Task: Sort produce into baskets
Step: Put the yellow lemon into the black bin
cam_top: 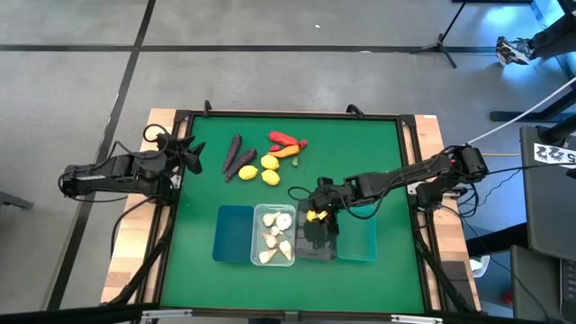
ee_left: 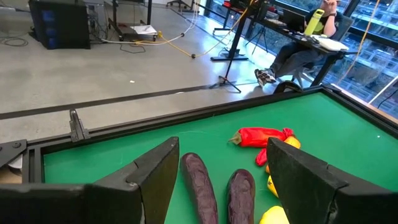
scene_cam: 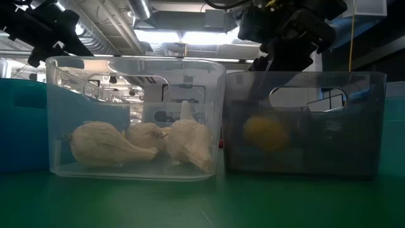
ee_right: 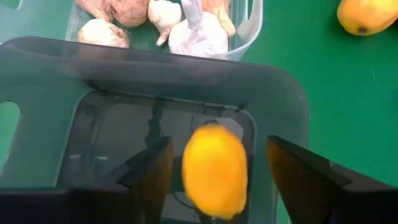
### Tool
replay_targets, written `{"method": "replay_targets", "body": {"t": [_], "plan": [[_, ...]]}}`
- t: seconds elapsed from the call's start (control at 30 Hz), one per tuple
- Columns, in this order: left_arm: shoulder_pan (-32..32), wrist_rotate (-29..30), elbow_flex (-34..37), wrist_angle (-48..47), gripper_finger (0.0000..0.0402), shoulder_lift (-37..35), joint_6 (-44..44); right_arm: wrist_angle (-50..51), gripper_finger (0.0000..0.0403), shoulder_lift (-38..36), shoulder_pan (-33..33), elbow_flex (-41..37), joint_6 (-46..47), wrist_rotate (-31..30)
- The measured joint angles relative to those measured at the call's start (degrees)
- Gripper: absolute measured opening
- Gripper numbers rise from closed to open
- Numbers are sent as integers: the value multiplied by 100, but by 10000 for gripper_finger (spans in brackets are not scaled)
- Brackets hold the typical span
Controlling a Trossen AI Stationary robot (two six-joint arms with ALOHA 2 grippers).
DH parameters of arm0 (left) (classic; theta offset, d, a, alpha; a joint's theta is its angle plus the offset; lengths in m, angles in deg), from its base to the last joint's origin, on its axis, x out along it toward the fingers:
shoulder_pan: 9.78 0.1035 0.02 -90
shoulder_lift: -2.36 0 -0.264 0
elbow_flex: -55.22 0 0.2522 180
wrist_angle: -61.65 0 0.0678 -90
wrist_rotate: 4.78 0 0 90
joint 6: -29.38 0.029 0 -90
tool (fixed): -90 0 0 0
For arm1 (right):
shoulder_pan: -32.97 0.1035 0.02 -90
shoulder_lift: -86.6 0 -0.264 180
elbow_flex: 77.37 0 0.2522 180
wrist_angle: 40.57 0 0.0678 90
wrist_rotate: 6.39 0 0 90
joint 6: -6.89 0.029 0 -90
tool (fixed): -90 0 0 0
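Note:
My right gripper (ee_right: 217, 144) hangs open over the dark grey basket (cam_top: 317, 245), pointing steeply down. A yellow lemon (ee_right: 214, 169) shows blurred between its fingers with a gap on each side. In the low view the lemon (scene_cam: 266, 133) is inside the grey basket (scene_cam: 304, 123), a little above its floor. The clear basket (cam_top: 274, 236) holds several garlic bulbs (scene_cam: 139, 144). Two purple pieces (cam_top: 238, 158), lemons (cam_top: 268, 169) and red and orange pieces (cam_top: 286, 144) lie on the green mat. My left gripper (cam_top: 191, 155) waits open at the table's left edge.
The blue basket (cam_top: 234, 232) and the teal basket (cam_top: 357, 241) stand at the two ends of the row near the front edge. A raised dark frame (cam_top: 297, 115) rims the mat. A seated person (ee_left: 311, 37) shows beyond the table.

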Motion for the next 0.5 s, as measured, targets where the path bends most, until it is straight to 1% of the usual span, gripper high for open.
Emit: {"method": "replay_targets", "body": {"t": [0.1, 0.23, 0.4, 0.43, 0.5], "plan": [[0, 0, 0, 0, 237, 0, 0, 0, 266, -4, 0, 0, -2, 39], [0, 0, 0, 0, 237, 0, 0, 15, 268, -4, 0, 45, -66, 39], [0, 0, 0, 0, 237, 0, 0, 46, 268, -7, -6, 473, -507, 37], [2, 0, 0, 0, 237, 0, 0, 42, 268, -7, -10, 580, -610, 3], [0, 0, 0, 0, 237, 0, 0, -10, 268, -8, -47, 801, -848, -277]]}}
